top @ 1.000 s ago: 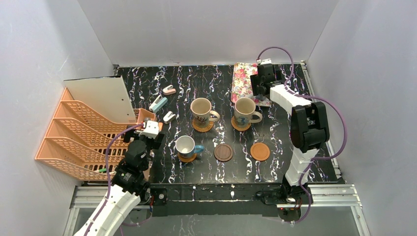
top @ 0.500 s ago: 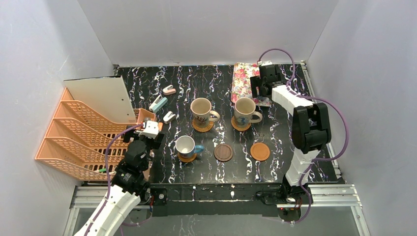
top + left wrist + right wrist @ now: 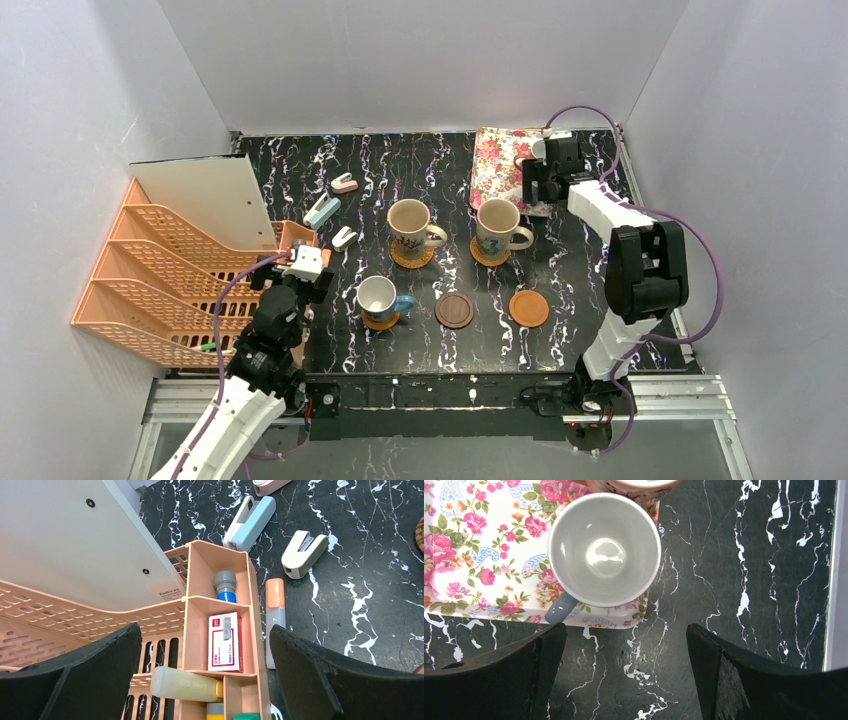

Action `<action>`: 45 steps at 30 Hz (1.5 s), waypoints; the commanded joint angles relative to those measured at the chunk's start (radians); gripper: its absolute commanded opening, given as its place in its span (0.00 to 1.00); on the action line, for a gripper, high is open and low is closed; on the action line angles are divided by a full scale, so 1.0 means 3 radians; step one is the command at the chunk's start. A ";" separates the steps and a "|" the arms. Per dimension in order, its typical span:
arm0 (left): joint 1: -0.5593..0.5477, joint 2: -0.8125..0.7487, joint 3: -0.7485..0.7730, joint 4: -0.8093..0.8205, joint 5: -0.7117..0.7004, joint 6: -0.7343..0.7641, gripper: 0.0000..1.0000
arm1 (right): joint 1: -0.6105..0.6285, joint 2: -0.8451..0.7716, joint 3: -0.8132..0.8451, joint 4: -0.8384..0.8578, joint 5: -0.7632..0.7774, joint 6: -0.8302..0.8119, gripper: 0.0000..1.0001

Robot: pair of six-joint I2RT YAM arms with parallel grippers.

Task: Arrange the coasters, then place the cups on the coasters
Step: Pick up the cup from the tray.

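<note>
**Overhead and wrist views of the table.** The right gripper [image 3: 624, 635] hung over the near right corner of the floral tray [image 3: 484, 545], with its jaws spread wide and nothing between them. Just beyond its fingertips a small cup [image 3: 604, 550] stood upright on that corner. It was white inside, and its grey-blue handle pointed towards the near edge of the tray. The rim of a pinkish cup [image 3: 634, 484] showed directly behind it, cut off by the upper frame edge.

On the black marbled table [image 3: 570, 270], the first large beige cup [image 3: 409, 222] stood on a woven coaster [image 3: 412, 260]. The second large beige cup [image 3: 497, 225] stood on the other woven coaster [image 3: 485, 256]. Nearer the arms, a blue-handled cup [image 3: 377, 296] sat on an orange-brown coaster [image 3: 381, 323]. To its right, the dark brown coaster [image 3: 454, 310] and the second orange-brown coaster [image 3: 528, 308] lay bare, side by side and apart.

The left gripper [image 3: 205, 640] was also spread and empty. It hung above a peach desk organiser [image 3: 220, 565] that held a red staple box [image 3: 224, 641]. A blue stapler [image 3: 250, 522] and a white stapler [image 3: 304, 554] lay on the table just beyond the organiser.
</note>
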 commanded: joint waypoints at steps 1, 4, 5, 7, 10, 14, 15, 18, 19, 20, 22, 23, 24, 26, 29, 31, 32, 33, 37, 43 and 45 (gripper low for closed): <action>0.0016 -0.0042 -0.0010 -0.0010 -0.0007 -0.0019 0.98 | -0.0029 -0.0038 -0.0038 0.0170 -0.0174 0.0098 0.98; 0.0016 -0.0032 -0.0010 -0.0013 -0.0013 -0.0017 0.98 | -0.0029 -0.0140 -0.0105 0.0281 -0.0256 0.0148 0.98; 0.0016 -0.0030 -0.0010 -0.0010 -0.0014 -0.0020 0.98 | -0.0029 -0.0185 -0.0128 0.0317 -0.0264 0.0159 0.98; 0.0016 -0.0032 -0.0013 -0.0005 -0.0011 -0.0014 0.98 | -0.0027 -0.0261 -0.0151 0.0348 -0.0235 0.0179 0.98; 0.0016 -0.0019 -0.0015 0.0003 -0.0013 -0.0015 0.98 | -0.0029 -0.0356 -0.0184 0.0368 -0.0271 0.0217 0.98; 0.0016 -0.0012 -0.0015 0.0005 -0.0014 -0.0013 0.98 | -0.0029 -0.0424 -0.0287 0.0489 -0.0480 0.0322 0.98; 0.0016 -0.0012 -0.0015 0.0008 -0.0021 -0.0011 0.98 | -0.0027 -0.0421 -0.0314 0.0538 -0.0519 0.0346 0.98; 0.0016 -0.0011 -0.0015 0.0003 -0.0022 -0.0008 0.98 | -0.0029 -0.0356 -0.0359 0.0652 -0.0521 0.0415 0.98; 0.0016 -0.0012 -0.0015 0.0008 -0.0019 -0.0013 0.98 | -0.0028 -0.0323 -0.0356 0.0677 -0.0487 0.0434 0.97; 0.0016 -0.0012 -0.0019 0.0011 -0.0016 -0.0009 0.98 | -0.0029 -0.0294 -0.0352 0.0707 -0.0457 0.0445 0.97; 0.0016 -0.0005 -0.0026 0.0020 -0.0017 -0.0008 0.98 | -0.0029 -0.0233 -0.0324 0.0713 -0.0416 0.0463 0.96; 0.0016 0.0001 -0.0026 0.0023 -0.0016 -0.0005 0.98 | -0.0029 -0.0205 -0.0311 0.0708 -0.0378 0.0474 0.96; 0.0016 0.0007 -0.0026 0.0024 -0.0019 -0.0003 0.98 | -0.0029 -0.0186 -0.0304 0.0711 -0.0351 0.0478 0.95; 0.0016 0.0019 -0.0021 0.0019 -0.0023 -0.0008 0.98 | -0.0029 -0.0157 -0.0307 0.0715 -0.0292 0.0477 0.95; 0.0016 0.0009 -0.0025 0.0023 -0.0018 -0.0008 0.98 | -0.0028 -0.0094 -0.0296 0.0715 -0.0219 0.0446 0.94; 0.0016 0.0014 -0.0026 0.0028 -0.0021 -0.0004 0.98 | -0.0027 -0.0046 -0.0279 0.0712 -0.0174 0.0422 0.94; 0.0016 0.0014 -0.0023 0.0026 -0.0024 -0.0007 0.98 | -0.0029 -0.0027 -0.0274 0.0715 -0.0157 0.0413 0.94; 0.0016 0.0015 -0.0021 0.0019 -0.0025 -0.0008 0.98 | -0.0029 -0.0012 -0.0270 0.0716 -0.0146 0.0402 0.93; 0.0016 0.0004 -0.0026 0.0023 -0.0019 -0.0004 0.98 | -0.0029 0.0040 -0.0261 0.0812 -0.0111 0.0376 0.90; 0.0016 -0.0007 -0.0026 0.0018 -0.0019 -0.0003 0.98 | -0.0029 0.0037 -0.0282 0.0870 -0.0091 0.0338 0.85; 0.0016 0.0003 -0.0026 0.0018 -0.0022 -0.0003 0.98 | -0.0028 0.0042 -0.0287 0.0862 -0.0100 0.0317 0.84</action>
